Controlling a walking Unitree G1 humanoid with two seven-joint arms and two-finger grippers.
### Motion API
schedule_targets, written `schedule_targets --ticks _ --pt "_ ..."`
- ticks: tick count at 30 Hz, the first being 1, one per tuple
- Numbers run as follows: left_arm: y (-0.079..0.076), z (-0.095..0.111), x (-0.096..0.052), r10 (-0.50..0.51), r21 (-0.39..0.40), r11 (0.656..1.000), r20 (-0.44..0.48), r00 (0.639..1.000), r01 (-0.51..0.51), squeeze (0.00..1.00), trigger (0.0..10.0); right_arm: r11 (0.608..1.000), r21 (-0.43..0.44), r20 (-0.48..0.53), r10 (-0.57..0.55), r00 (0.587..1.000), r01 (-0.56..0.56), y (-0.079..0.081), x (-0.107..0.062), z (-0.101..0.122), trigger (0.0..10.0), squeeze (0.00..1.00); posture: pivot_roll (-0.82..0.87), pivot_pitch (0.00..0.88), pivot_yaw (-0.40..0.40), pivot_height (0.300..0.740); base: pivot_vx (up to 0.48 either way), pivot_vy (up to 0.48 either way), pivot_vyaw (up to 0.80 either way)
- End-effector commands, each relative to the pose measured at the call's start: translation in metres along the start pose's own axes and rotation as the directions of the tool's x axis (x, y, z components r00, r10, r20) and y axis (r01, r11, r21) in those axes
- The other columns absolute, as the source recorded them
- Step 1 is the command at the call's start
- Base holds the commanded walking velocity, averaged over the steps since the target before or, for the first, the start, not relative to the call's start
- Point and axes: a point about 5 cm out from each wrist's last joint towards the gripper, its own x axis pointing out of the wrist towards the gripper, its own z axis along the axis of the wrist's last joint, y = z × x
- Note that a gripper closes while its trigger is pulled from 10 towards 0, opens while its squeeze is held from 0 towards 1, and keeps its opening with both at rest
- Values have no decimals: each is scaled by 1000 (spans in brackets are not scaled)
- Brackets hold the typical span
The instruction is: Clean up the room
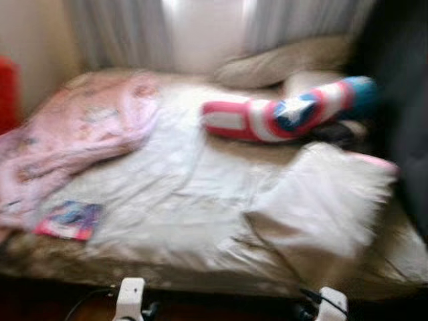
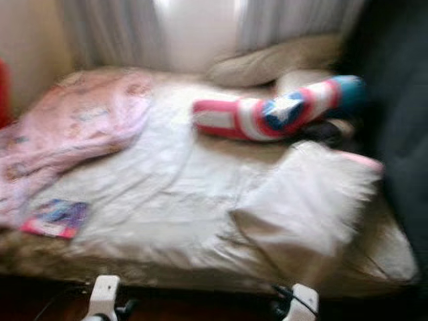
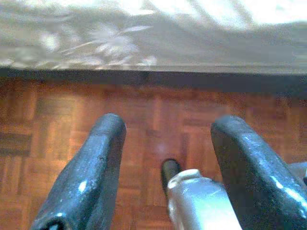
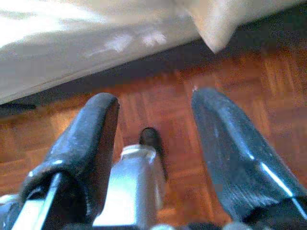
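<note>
A bed (image 1: 200, 200) with a rumpled white sheet lies before me; the picture is blurred. On it lie a pink blanket (image 1: 80, 134) at the left, a red, white and blue star-patterned bolster (image 1: 281, 115) at the back right, a white pillow (image 1: 321, 200) at the front right, and a small colourful book (image 1: 69, 221) near the front left edge. Both arms hang low at the bed's side. My left gripper (image 3: 165, 143) is open over the parquet floor (image 3: 158, 110), holding nothing. My right gripper (image 4: 156, 124) is open above the floor as well, beside the bed's edge.
Grey curtains (image 1: 120, 33) and a bright window stand behind the bed. A beige pillow (image 1: 281, 60) rests at the head. A dark shape (image 1: 401, 100) rises at the right, something red (image 1: 8, 93) at the left. The bedspread edge (image 3: 144, 48) hangs over the wooden floor.
</note>
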Motion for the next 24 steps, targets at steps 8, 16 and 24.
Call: schedule_targets --ticks 8,16,24 --pt "-2 3 1 -4 -5 1000 3 1000 4 0 10000 1000 -9 -2 -9 1000 9 -4 0 3 10000 0 51 9 -1 740 0 0 -674" --pt "-2 2 1 -5 -5 1000 1 1000 5 0 10000 1000 -4 12 -2 1000 2 -3 0 4 10000 0 51 8 0 740 0 0 -169" --pt "-3 2 1 -2 -8 1000 -5 1000 2 0 10000 1000 -20 8 3 1000 -3 -3 0 4 10000 0 52 6 -1 740 0 0 0"
